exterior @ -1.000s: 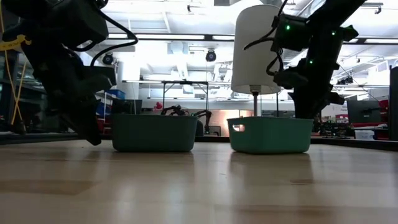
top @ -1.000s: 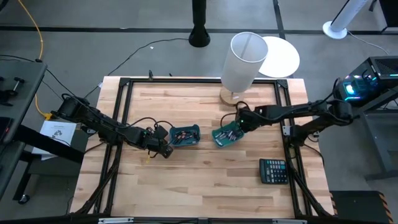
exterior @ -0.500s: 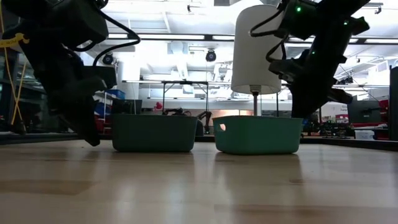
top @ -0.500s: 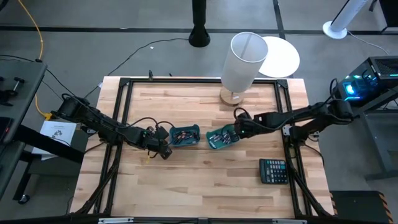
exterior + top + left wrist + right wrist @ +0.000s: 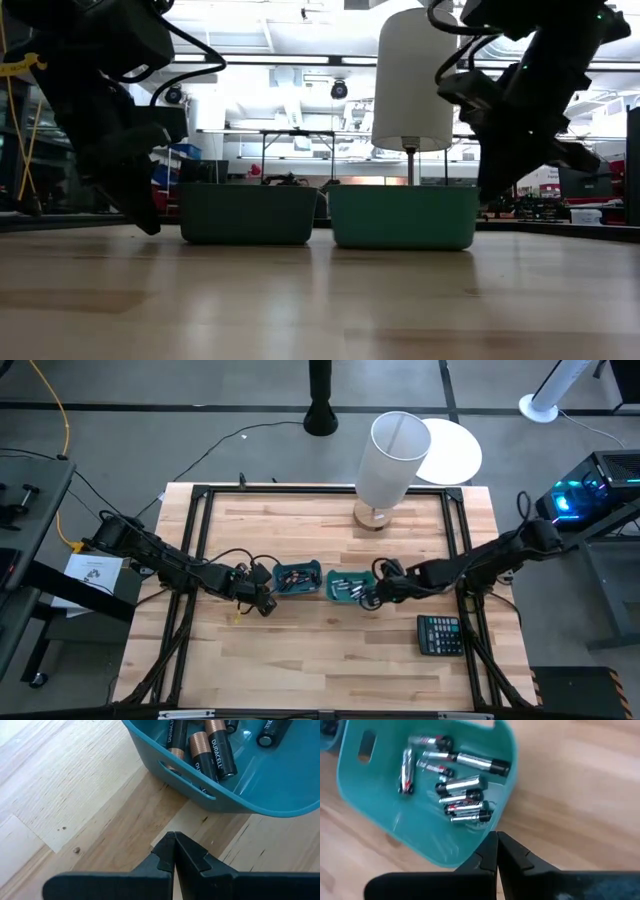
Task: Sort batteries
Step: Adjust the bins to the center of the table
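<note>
Two small teal bins were seen side by side near the middle of the wooden worktop (image 5: 330,660), almost touching, with the white lamp (image 5: 392,460) standing beyond them toward the far edge. The left bin (image 5: 298,577) held the dark, copper-topped batteries (image 5: 210,750), lying loose on its floor, with the maker's name readable on two of them. The right bin (image 5: 350,585) held the silvery batteries (image 5: 462,795), scattered at various angles, some with red marking. The left end effector (image 5: 265,600) was found low over the worktop just beside the left bin, on the side away from the right bin; its fingers (image 5: 170,855) were pressed together with nothing between them. The right end effector (image 5: 372,598) was placed at the outer side of the right bin, close against its wall near one corner, its fingers (image 5: 495,855) likewise brought fully together and empty. From worktop height, both bins were shown resting flat with the lamp shade above the right one, and an arm was seen coming down at each outer side. A black calculator (image 5: 440,634) lay on the worktop, on the right bin's side and nearer the front edge.
</note>
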